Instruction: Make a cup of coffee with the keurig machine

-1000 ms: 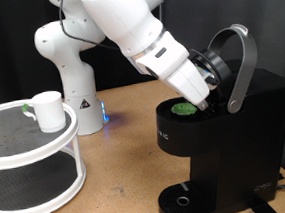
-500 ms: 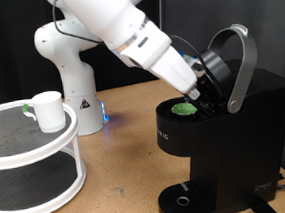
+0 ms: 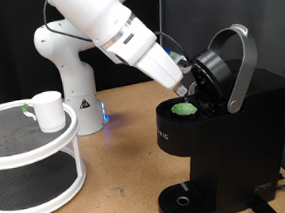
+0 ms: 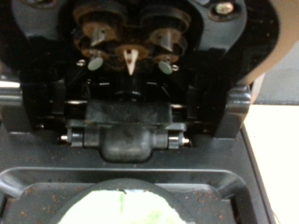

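The black keurig machine [image 3: 231,144] stands at the exterior view's right with its grey-silver lid handle [image 3: 242,60] raised and the brew chamber open. A small pod with a green top [image 3: 186,109] sits in the chamber. My gripper [image 3: 188,85] hovers just above the pod, in front of the raised lid. Nothing shows between its fingers. The white cup [image 3: 49,111] stands on the top shelf of a round white rack [image 3: 65,143] at the left, far from the gripper. The wrist view shows the lid's underside with its needle [image 4: 130,62] and the pod's green top [image 4: 131,207].
The white robot base [image 3: 66,63] stands at the back, behind the rack. The machine's round drip base [image 3: 183,199] is at the exterior view's bottom. Wooden table surface [image 3: 123,173] lies between rack and machine.
My arm has drawn back up and to the exterior view's left, lifting the gripper off the brew chamber. The green-topped pod stays in the chamber. The cup has not moved.
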